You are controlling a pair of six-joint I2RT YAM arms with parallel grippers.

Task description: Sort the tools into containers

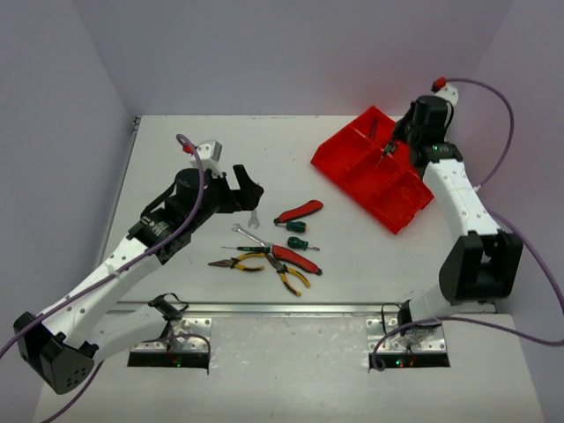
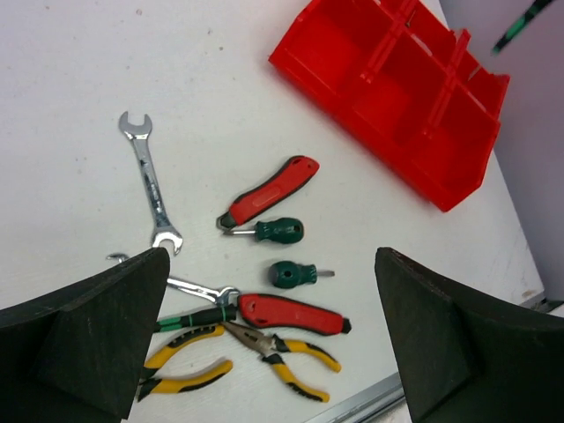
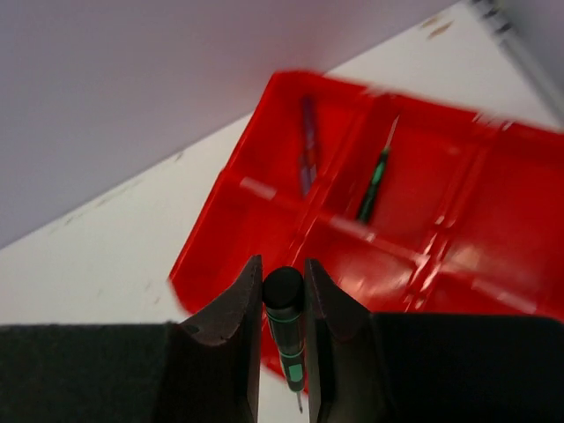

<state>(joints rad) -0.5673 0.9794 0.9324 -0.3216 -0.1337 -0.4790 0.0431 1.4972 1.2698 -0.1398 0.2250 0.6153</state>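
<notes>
My right gripper point(image 1: 389, 146) is shut on a slim black-and-green screwdriver point(image 3: 286, 326), tip down, above the red divided tray point(image 1: 397, 211). In the right wrist view the tray point(image 3: 229, 220) holds a blue/red screwdriver point(image 3: 307, 145) in one compartment and a green one point(image 3: 374, 181) in the adjoining compartment. My left gripper point(image 1: 248, 189) is open and empty above the loose tools. Below it lie a silver wrench point(image 2: 150, 181), a red-handled utility knife, two green-handled screwdrivers point(image 2: 278, 231) point(image 2: 293, 274), another red-handled tool point(image 2: 291, 313) and yellow-handled pliers point(image 2: 282, 352).
A second wrench point(image 2: 189, 289), a black-green screwdriver point(image 2: 189, 319) and a second yellow-handled pair of pliers point(image 2: 181, 370) lie crossed in the same pile. A metal rail point(image 1: 291, 308) runs along the table's near edge. Walls close in at the back and sides.
</notes>
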